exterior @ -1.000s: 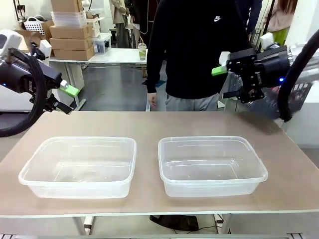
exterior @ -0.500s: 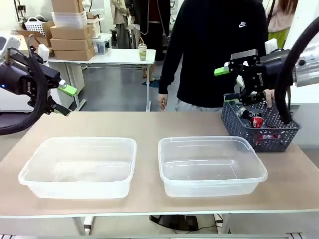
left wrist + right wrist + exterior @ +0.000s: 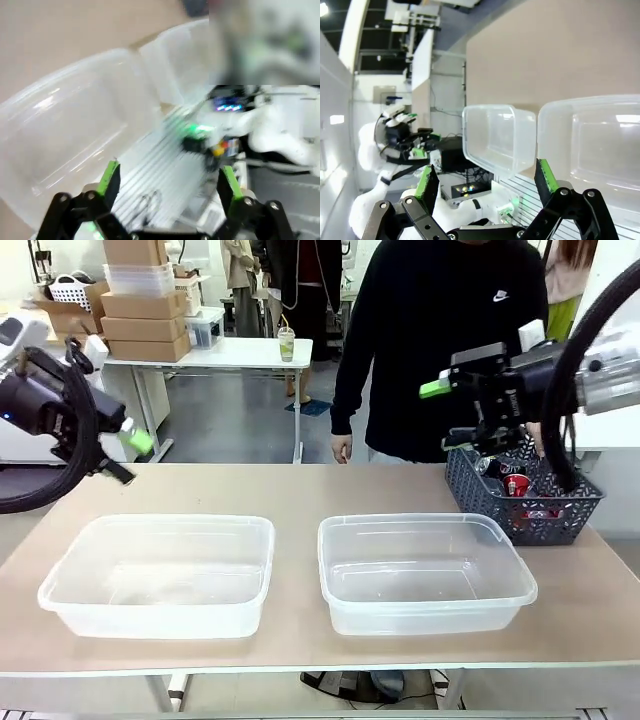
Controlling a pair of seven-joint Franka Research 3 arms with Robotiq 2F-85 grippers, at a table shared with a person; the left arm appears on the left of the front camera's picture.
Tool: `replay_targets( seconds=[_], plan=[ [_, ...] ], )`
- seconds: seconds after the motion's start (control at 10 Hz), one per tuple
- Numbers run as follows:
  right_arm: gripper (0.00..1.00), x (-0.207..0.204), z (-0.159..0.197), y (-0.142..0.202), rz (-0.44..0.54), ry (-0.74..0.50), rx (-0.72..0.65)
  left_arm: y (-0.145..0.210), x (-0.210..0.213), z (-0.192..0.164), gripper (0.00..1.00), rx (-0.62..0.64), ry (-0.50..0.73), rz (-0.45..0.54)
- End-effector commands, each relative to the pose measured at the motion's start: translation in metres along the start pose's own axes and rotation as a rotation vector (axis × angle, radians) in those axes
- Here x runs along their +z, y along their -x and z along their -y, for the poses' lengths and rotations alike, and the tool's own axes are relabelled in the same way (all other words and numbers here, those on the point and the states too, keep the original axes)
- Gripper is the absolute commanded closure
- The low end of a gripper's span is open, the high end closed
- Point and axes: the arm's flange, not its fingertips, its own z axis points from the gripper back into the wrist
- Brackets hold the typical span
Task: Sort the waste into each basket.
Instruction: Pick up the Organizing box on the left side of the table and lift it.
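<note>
**Two clear tubs on a tan table**

Two clear tubs sit side by side near the front of the tan table (image 3: 300, 490), the left tub (image 3: 160, 575) and the right tub (image 3: 425, 570), with nothing in them. Farther back on the right is a dark basket (image 3: 525, 502) holding a red can (image 3: 516, 486). The left gripper (image 3: 128, 455) and the right gripper (image 3: 447, 410) hang in the air, jaws wide apart. A person in black (image 3: 440, 340) stands behind the table. Boxes (image 3: 140, 310) are stacked far back.
</note>
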Motion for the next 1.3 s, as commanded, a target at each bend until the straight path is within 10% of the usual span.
replay_targets(
  seconds=[0.0, 0.2, 0.4, 0.5, 0.7, 1.2],
  plan=[
    [0.00, -0.084, -0.043, 0.019, 0.018, 0.177, -0.050, 0.019, 0.016, 0.012, 0.00, -0.110, -0.366, -0.115],
    [0.00, -0.170, -0.065, 0.072, -0.138, 0.285, 0.114, 0.049, 0.030, 0.009, 0.00, -0.100, -0.686, -0.217],
    [0.00, -0.176, -0.059, 0.072, -0.020, 0.304, 0.218, 0.055, 0.031, 0.003, 0.00, -0.131, -0.523, -0.084],
    [0.00, -0.175, -0.059, 0.105, -0.148, 0.249, 0.126, 0.042, 0.037, 0.009, 0.00, -0.143, -0.579, -0.231],
    [0.00, -0.193, -0.060, 0.106, -0.136, 0.285, 0.191, 0.053, 0.040, 0.007, 0.00, -0.149, -0.589, -0.194],
    [0.00, -0.303, -0.081, 0.152, -0.238, 0.709, 0.237, 0.066, -0.019, -0.086, 0.00, 0.155, -0.622, -0.113]
  ],
)
